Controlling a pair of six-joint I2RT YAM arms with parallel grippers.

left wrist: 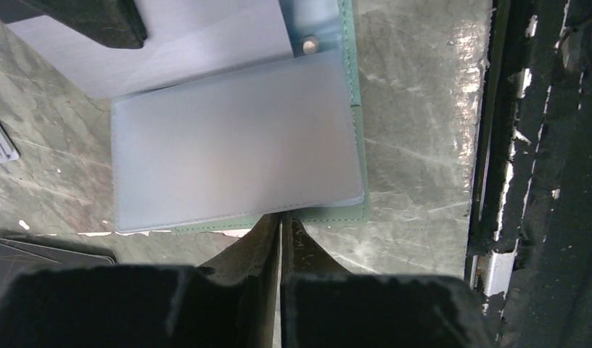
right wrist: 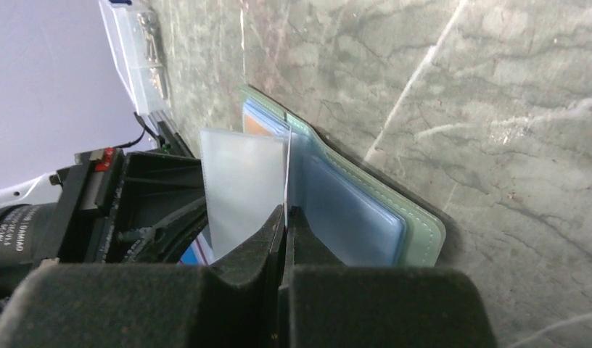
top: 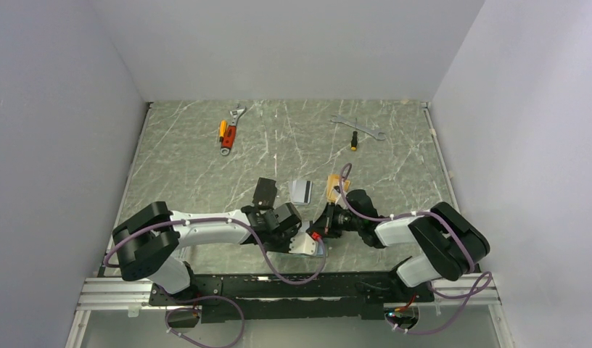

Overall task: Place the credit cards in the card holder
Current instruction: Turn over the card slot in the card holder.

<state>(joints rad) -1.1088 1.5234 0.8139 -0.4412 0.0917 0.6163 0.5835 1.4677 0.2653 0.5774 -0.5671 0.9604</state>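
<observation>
The sage-green card holder (top: 308, 246) lies open near the table's front edge, between my two grippers. My left gripper (left wrist: 282, 216) is shut at the edge of a translucent sleeve. My right gripper (right wrist: 286, 210) is shut on a whitish card (right wrist: 242, 181) and holds it at the holder's sleeve. A bit of orange (right wrist: 260, 125) shows in a sleeve behind it. On the table lie a black card (top: 265, 192), a silver-grey card (top: 301, 190) and an orange-gold card (top: 336, 188).
A red-handled adjustable wrench (top: 233, 129) lies at the back left. A silver wrench (top: 358, 127) and a small screwdriver (top: 355, 140) lie at the back right. The black front rail (left wrist: 525, 167) runs just beside the holder. White walls enclose the table.
</observation>
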